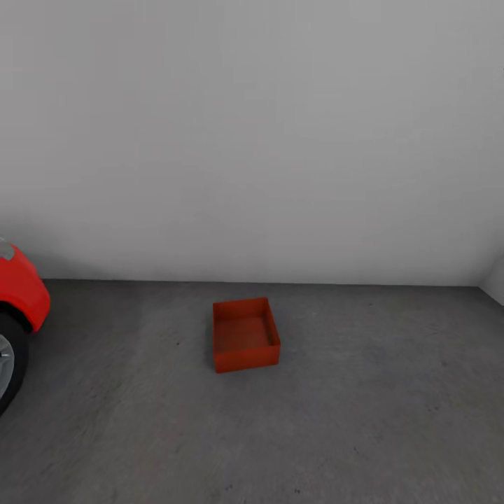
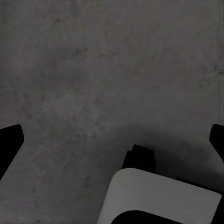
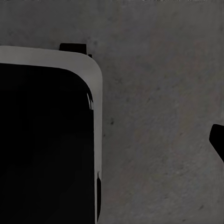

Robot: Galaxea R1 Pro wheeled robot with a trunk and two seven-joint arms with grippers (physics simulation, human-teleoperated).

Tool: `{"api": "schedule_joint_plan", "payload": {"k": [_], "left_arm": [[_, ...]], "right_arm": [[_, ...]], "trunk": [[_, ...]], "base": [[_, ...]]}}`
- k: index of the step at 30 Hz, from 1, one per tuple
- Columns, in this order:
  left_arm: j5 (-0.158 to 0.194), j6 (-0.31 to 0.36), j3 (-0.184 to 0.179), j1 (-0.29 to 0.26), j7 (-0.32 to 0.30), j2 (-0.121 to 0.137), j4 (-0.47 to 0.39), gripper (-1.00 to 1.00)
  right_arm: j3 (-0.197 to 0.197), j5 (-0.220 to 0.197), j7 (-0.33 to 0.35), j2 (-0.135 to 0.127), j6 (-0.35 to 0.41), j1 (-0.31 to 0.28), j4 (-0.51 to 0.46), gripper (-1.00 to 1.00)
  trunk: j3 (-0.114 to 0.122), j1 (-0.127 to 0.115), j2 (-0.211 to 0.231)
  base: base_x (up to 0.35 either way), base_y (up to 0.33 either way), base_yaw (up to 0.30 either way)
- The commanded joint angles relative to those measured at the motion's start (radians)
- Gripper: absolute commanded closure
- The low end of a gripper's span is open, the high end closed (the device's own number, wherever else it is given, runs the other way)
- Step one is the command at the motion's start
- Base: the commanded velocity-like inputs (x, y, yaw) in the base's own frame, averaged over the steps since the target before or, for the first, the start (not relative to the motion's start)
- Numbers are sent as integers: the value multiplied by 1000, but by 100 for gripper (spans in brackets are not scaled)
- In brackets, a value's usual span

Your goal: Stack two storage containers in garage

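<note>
One orange-red container (image 1: 245, 334), empty, on the grey floor (image 1: 364, 420), centre, near the white wall (image 1: 252, 140). Car (image 1: 17, 308) at 9 o'clock, well apart. Left gripper (image 2: 112, 140): fingers spread. Right gripper: jaw state cannot be told.

The head view is evenly and softly lit, with no clear light source and no glare. The white wall (image 1: 266, 126) fades from pale grey to darker near the left edge and low corners. The container (image 1: 245, 334) throws almost no shadow on the floor (image 1: 364, 413). The whole picture is slightly soft. Both wrist views are dimmer and grainy, with a blurred dark shadow in the lower middle of the left one.
</note>
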Motion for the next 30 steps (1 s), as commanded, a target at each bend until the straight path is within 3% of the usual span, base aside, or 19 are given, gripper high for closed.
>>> {"api": "schedule_joint_plan", "payload": {"k": [1,5,9,13,30], "left_arm": [[5,-4,5,-1,0,-5,1,-100],[7,-3,4,-1,1,-44,2,-100],[9,2,3,-1,5,-61,3,-100],[11,0,2,-1,3,-65,4,-100],[14,-2,4,8,2,-68,5,-100]], "right_arm": [[9,-10,0,0,-6,-1,3,-100],[9,-10,0,1,-6,-1,3,-100],[9,-10,0,1,-7,-1,3,-100],[9,-10,0,1,-7,-1,3,-100],[9,-2,-2,-7,-6,-1,1,-100]], "trunk": [[-1,0,0],[-1,0,0],[-1,0,0],[-1,0,0],[53,-65,119]], "base": [[0,0,0],[0,0,0],[0,0,0],[0,0,0],[0,0,0]]}}
